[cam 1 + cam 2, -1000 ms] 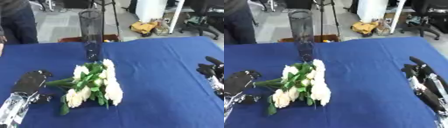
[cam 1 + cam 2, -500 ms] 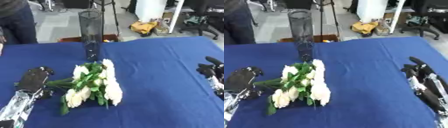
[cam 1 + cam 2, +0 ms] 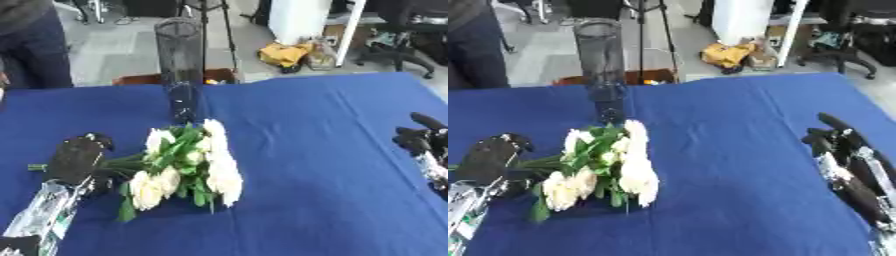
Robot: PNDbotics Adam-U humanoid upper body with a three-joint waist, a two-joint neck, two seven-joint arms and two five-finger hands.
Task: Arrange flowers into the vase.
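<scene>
A bunch of white roses [image 3: 188,162] with green leaves lies on the blue tablecloth [image 3: 315,120], blooms pointing right and stems pointing left. My left hand [image 3: 77,157] lies across the stems and covers them; a green stem end [image 3: 35,167] pokes out on its left side. Behind the bunch, near the table's far edge, a tall dark see-through cylinder vase [image 3: 179,65] stands upright with nothing in it. At the right edge my right hand [image 3: 842,147] rests open with fingers straight, well away from the flowers.
A brown box [image 3: 140,79] sits just past the table's far edge behind the vase. At the far left stands a person in dark clothes [image 3: 35,45]. A tripod, chairs and a yellow object [image 3: 284,52] are on the floor beyond.
My left hand has slid right and forward until it covers the rose stems. The flowers, the vase and my right hand have stayed put.
</scene>
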